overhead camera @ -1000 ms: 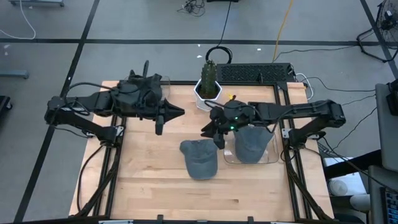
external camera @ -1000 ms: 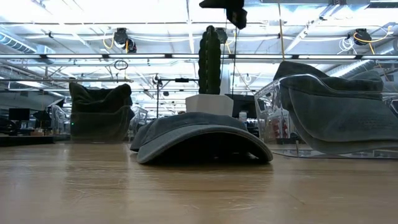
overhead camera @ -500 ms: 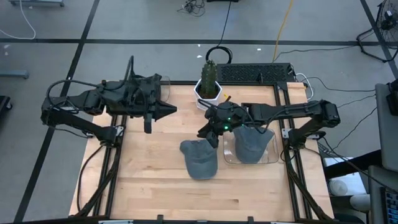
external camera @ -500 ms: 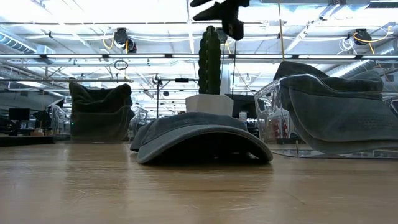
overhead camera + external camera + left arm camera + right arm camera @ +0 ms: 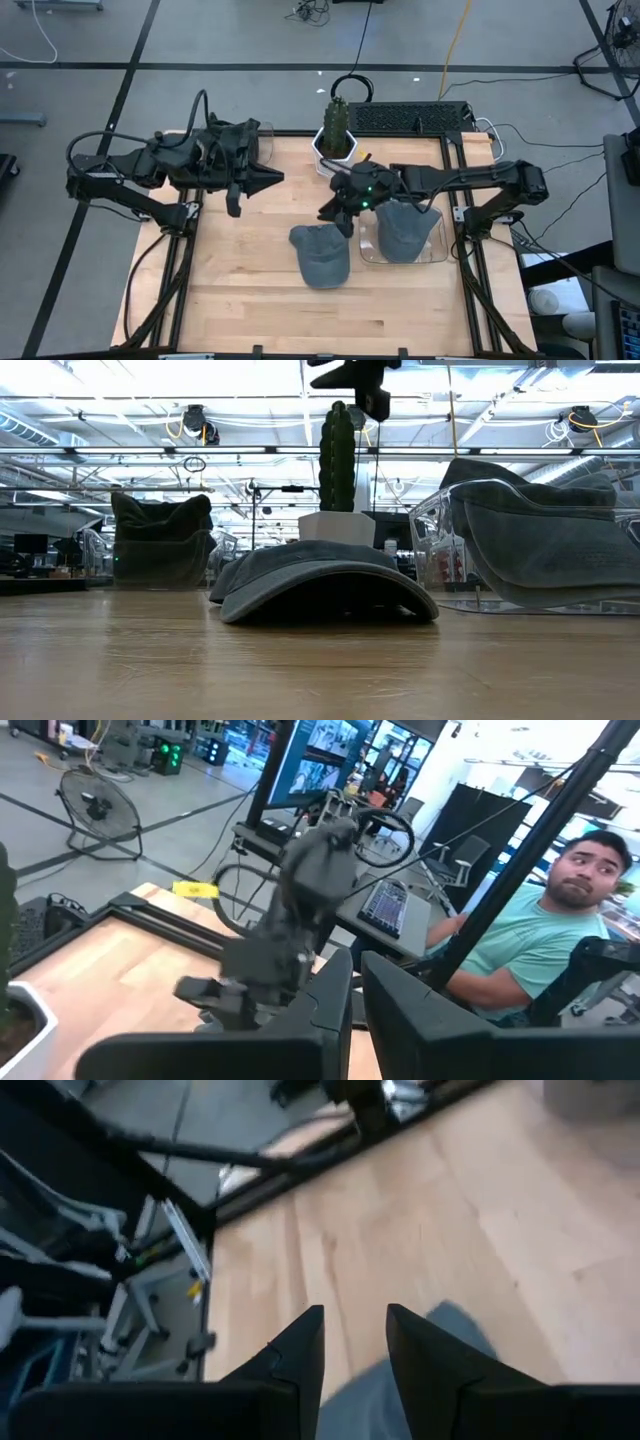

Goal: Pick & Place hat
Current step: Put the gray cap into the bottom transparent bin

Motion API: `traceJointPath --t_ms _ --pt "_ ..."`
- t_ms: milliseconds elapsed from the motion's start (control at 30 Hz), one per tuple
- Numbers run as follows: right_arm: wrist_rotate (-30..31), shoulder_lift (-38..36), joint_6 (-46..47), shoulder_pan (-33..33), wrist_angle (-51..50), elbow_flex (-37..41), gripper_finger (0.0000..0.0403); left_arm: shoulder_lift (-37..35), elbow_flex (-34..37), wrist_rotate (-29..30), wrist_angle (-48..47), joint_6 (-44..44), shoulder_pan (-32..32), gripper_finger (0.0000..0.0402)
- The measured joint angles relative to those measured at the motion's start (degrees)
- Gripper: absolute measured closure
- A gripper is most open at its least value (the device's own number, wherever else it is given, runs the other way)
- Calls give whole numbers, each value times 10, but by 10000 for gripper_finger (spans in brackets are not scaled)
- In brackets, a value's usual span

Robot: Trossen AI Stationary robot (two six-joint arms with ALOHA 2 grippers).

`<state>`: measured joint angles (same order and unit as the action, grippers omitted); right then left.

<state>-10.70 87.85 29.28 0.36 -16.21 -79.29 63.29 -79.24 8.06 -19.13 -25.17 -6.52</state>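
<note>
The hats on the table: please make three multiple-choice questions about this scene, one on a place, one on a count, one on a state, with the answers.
1. Where does the cactus stand?
A. at the table's far edge, in a white pot
B. inside the clear bin
C. on the floor

2. How many grey hats are in the high view?
A. one
B. two
C. four

3. What is the state of the right end effector?
A. shut on a hat
B. open, holding nothing
C. out of view

Answers:
1. A, the white pot sits at the far edge of the table.
2. B, one hat lies on the wood and a second hat rests in the clear bin.
3. B, the right wrist view shows a gap between its fingers with nothing in it, above the hat.
</note>
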Motion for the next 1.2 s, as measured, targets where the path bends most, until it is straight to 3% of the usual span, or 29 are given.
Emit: traceJointPath --t_ms 367,533,767,967,1200 --pt "0 2 -21 30 -32 0 303 -4 0 15 3 6 17 366" --pt "-2 43 -65 49 -74 2 303 -4 0 15 2 -2 18 366" --pt "-16 114 -85 74 -3 0 303 -4 0 15 3 -36 12 366" --pt "-15 168 -104 75 -28 0 303 -4 0 14 -2 -54 -3 366" --pt "-14 188 -129 76 -40 0 289 1 0 14 -23 -54 -22 366"
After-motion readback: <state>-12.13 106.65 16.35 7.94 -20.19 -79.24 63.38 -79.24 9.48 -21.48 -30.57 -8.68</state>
